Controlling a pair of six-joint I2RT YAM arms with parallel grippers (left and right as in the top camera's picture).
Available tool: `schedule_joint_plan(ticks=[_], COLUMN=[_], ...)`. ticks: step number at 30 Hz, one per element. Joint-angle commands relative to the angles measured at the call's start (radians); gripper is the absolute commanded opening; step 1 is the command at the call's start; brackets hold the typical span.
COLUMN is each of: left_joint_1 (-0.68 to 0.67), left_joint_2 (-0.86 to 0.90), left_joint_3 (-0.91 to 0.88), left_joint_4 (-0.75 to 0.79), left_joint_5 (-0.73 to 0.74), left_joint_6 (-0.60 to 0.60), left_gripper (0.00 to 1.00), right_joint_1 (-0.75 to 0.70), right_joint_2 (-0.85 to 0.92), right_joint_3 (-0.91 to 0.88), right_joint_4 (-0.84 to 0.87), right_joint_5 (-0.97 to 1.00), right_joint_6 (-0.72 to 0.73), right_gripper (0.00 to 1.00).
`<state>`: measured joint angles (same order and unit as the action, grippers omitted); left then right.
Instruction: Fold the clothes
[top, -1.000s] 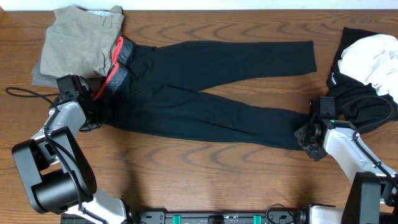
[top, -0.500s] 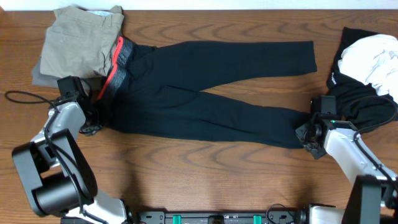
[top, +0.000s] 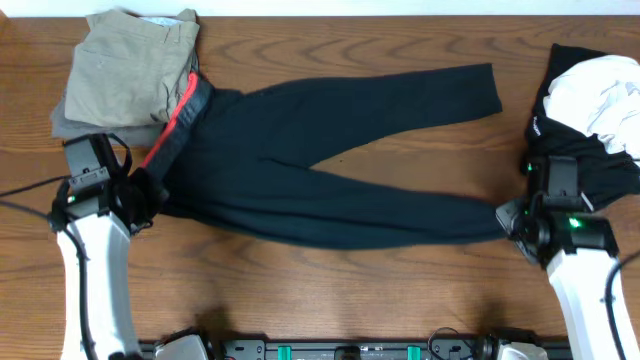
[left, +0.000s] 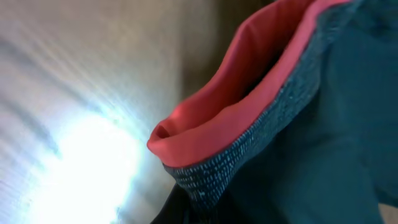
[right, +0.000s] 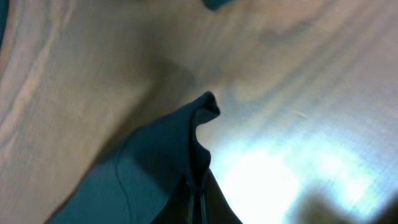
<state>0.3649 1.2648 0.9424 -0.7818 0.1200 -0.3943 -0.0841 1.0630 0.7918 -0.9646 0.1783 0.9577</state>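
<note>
Pinching both ends of the long black trousers. The left gripper is clamped tight on the lower corner of the red-orange waistband. The right gripper is clamped tight on the hem of the lower leg.

Trousers are partly lifted off the middle of the brown wood-grain table, waist to the left, legs fanning out to the right. Left wrist view shows the waistband edge folded over, red lining out, with grey knit below it. Right wrist view shows the hem corner standing up off the wood.

Surroundings:
- A folded khaki cloth garment sits top left on a grey fabric garment. Its lower right edge touches the top of the waistband.
- A crumpled white cloth garment sits on a bunched black fabric garment at the right edge. That pile is just beside the right arm and near the upper leg's hem, but apart from it.
- A small white mark on the bunched black garment is too small to read.
</note>
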Motion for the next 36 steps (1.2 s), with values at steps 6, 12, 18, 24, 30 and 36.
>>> schedule_joint_plan(ticks=[6, 12, 18, 24, 30, 36], left_joint_1=[0.004, 0.004, 0.004, 0.004, 0.004, -0.010], left_joint_2=[-0.129, -0.214, -0.188, -0.112, -0.006, 0.102], left_joint_3=[0.002, 0.002, -0.005, -0.005, -0.005, -0.005], left_joint_4=[-0.138, -0.161, -0.081, 0.056, 0.184, 0.278], left_joint_5=[-0.109, -0.110, -0.110, -0.110, -0.109, -0.106], left_joint_6=[-0.056, -0.056, -0.057, -0.092, -0.114, -0.132], left_gripper=[0.06, 0.06, 0.06, 0.06, 0.06, 0.06], right_joint_1=[-0.081, -0.114, -0.114, -0.114, -0.113, -0.088], right_joint_2=[-0.203, -0.239, -0.139, 0.068, 0.291, 0.485], right_joint_3=[0.051, 0.092, 0.092, 0.093, 0.103, 0.215], right_joint_4=[-0.174, -0.138, 0.074, 0.378, 0.657, 0.771], right_joint_5=[0.042, 0.039, 0.003, -0.090, -0.163, -0.168], right_joint_6=[-0.077, -0.121, -0.122, -0.173, -0.189, -0.201], right_gripper=[0.02, 0.01, 0.02, 0.01, 0.02, 0.01])
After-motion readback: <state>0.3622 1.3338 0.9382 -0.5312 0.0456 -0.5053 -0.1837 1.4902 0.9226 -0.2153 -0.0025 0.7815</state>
